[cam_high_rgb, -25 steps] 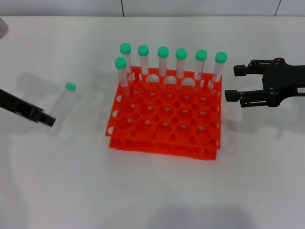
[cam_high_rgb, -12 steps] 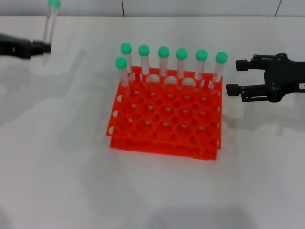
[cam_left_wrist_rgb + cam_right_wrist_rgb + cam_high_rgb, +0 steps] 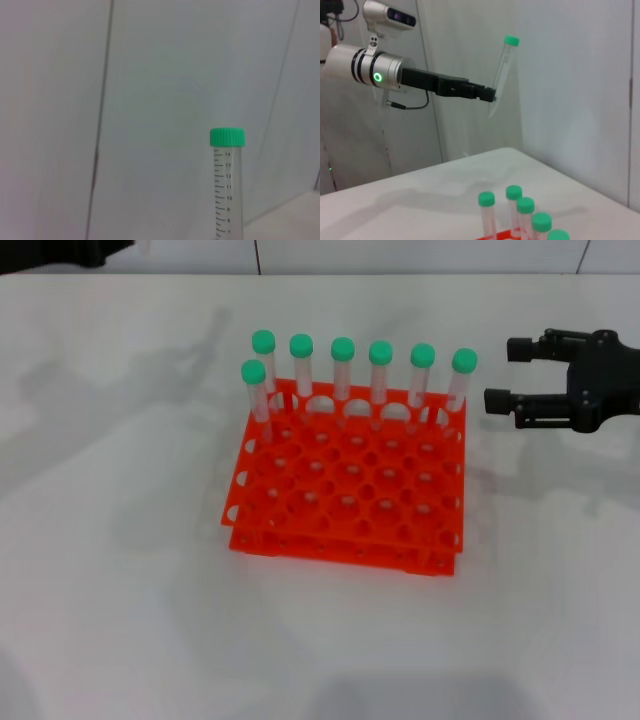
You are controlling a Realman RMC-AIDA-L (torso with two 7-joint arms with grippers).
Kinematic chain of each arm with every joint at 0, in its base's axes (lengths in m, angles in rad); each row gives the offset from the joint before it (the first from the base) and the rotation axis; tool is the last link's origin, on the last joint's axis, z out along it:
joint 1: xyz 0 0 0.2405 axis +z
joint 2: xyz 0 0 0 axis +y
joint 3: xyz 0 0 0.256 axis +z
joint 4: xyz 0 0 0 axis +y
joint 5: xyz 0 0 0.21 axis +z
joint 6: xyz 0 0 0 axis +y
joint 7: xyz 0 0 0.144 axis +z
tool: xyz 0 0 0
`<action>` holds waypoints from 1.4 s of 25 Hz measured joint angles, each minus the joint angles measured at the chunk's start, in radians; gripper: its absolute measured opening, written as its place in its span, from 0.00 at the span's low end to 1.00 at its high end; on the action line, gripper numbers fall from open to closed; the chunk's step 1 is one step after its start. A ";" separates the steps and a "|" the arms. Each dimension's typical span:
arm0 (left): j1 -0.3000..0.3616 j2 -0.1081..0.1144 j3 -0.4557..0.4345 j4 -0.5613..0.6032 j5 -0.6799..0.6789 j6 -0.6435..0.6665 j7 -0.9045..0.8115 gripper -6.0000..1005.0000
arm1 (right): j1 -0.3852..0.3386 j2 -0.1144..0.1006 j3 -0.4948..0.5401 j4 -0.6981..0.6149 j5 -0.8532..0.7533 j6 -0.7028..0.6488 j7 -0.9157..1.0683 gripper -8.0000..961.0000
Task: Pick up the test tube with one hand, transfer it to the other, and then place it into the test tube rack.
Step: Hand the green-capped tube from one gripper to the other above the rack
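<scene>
The test tube (image 3: 502, 70), clear with a green screw cap, is held well above the desk (image 3: 120, 570), clamped near its lower end in the jaws of the left gripper (image 3: 490, 95), cap uppermost and slightly tilted. In the left wrist view only the graduated upper part of the tube and its cap are seen against a pale wall. In the head view the left arm is barely caught at the upper left edge and the tube is not seen there. The right gripper (image 3: 515, 375) is held just beside the far right corner of the orange-red test tube rack (image 3: 345, 490), jaws apart and empty, well apart from the tube. Seven other green-capped tubes (image 3: 343, 365) stand upright along the rack's far rows; most holes are vacant. Judged from this, the pick-up is done; the handover to the right gripper and the placing into the rack are not yet done.
</scene>
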 joint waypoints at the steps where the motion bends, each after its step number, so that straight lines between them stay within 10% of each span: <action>1: -0.008 -0.001 0.000 -0.019 -0.024 -0.002 0.027 0.20 | 0.000 0.000 0.000 0.000 0.000 0.000 0.000 0.82; 35: -0.149 -0.021 0.194 -0.190 -0.007 0.195 0.207 0.20 | -0.023 -0.014 0.113 0.000 0.075 -0.055 -0.015 0.81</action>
